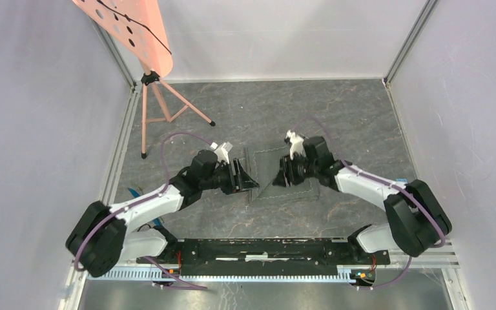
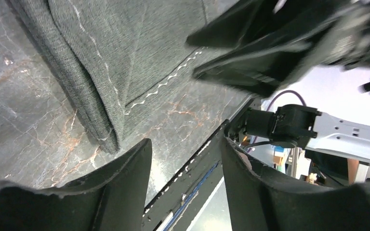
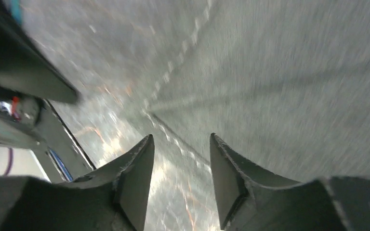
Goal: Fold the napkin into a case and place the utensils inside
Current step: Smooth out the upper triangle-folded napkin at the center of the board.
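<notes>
**A:** Logging the overhead view first. One napkin [image 1: 266,165] lies flat mid-table on the slate table [image 1: 361,116], between the two arms. The left tool [image 1: 244,175] is at its left edge and the right tool [image 1: 283,172] is over its upper right part. Cannot tell from above whether either touches the cloth.

**B:** The wrist views fill that in. Left wrist: fingers [image 2: 125,178] spread, nothing between them, bare table and the base rail in the gap. The napkin sits just past the tips, with one edge doubled over into a thick fold and white zigzag stitching along the hem. The overhead view shows both details too. The right tool also appears there, blurred, low over the cloth.

**A:** Right wrist?

**B:** Blurred throughout. Fingers parted, holding nothing. Grey weave fills most of the frame, and a stitched line runs diagonally down toward the gap.

**A:** Counts?

**B:** One napkin. Two arms and two tools, two fingers on each, both tools released. One pink perforated stand [image 1: 126,26] at the far left corner, seen only from overhead.
</notes>
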Controlling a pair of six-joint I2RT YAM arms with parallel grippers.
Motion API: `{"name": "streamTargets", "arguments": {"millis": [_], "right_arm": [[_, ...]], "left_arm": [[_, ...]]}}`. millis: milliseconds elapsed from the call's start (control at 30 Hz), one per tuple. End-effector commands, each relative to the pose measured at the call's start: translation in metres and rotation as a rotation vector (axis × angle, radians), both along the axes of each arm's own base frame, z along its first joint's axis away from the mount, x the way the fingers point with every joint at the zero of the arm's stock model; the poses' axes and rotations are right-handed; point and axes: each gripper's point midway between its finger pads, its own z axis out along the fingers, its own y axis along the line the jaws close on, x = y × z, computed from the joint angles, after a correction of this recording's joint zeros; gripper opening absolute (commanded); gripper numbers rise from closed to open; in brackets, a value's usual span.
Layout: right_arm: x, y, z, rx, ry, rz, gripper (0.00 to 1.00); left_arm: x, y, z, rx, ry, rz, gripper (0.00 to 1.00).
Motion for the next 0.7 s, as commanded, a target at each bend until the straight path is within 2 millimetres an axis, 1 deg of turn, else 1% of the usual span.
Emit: {"name": "streamTargets", "arguments": {"millis": [0,100,167,233,267,333,367,400,433,467,533,600,667], "right_arm": [[-0.031,-0.034,-0.046,-0.211,0.046,-0.091,0.48],[-0.041,-0.057,-0.065,-0.353,0.032,-0.108,0.39],[-0.048,-0.075,-0.079,-0.437,0.045,-0.126,0.36],[-0.056,-0.097,-0.090,-0.536,0.064,-0.150,0.34],[-0.060,-0.112,-0.095,-0.602,0.074,-0.178,0.33],[-0.062,-0.144,-0.094,-0.741,0.059,-0.260,0.33],[-0.060,-0.158,-0.090,-0.802,0.040,-0.302,0.34],[-0.055,-0.165,-0.084,-0.837,0.016,-0.331,0.36],[-0.050,-0.163,-0.077,-0.827,-0.006,-0.332,0.39],[-0.046,-0.150,-0.070,-0.773,-0.024,-0.295,0.44],[-0.037,-0.116,-0.048,-0.665,-0.084,-0.212,0.52],[-0.031,-0.078,-0.018,-0.599,-0.170,-0.132,0.63],[-0.039,-0.037,0.000,-0.564,-0.225,-0.031,0.73]], "left_arm": [[0.007,0.015,0.021,0.047,-0.070,0.063,0.64],[0.003,0.023,0.029,0.049,-0.082,0.090,0.67],[0.000,0.027,0.032,0.047,-0.087,0.103,0.68],[-0.003,0.032,0.035,0.043,-0.094,0.113,0.68],[-0.005,0.034,0.037,0.041,-0.098,0.118,0.69],[-0.008,0.040,0.039,0.043,-0.106,0.132,0.69],[-0.009,0.043,0.041,0.042,-0.113,0.140,0.70],[-0.010,0.045,0.040,0.046,-0.118,0.149,0.70],[-0.011,0.048,0.041,0.048,-0.122,0.156,0.71],[-0.011,0.050,0.042,0.050,-0.126,0.161,0.71],[-0.011,0.053,0.043,0.057,-0.135,0.169,0.71],[-0.008,0.057,0.044,0.073,-0.146,0.182,0.72],[-0.006,0.060,0.046,0.087,-0.157,0.201,0.72]]}}
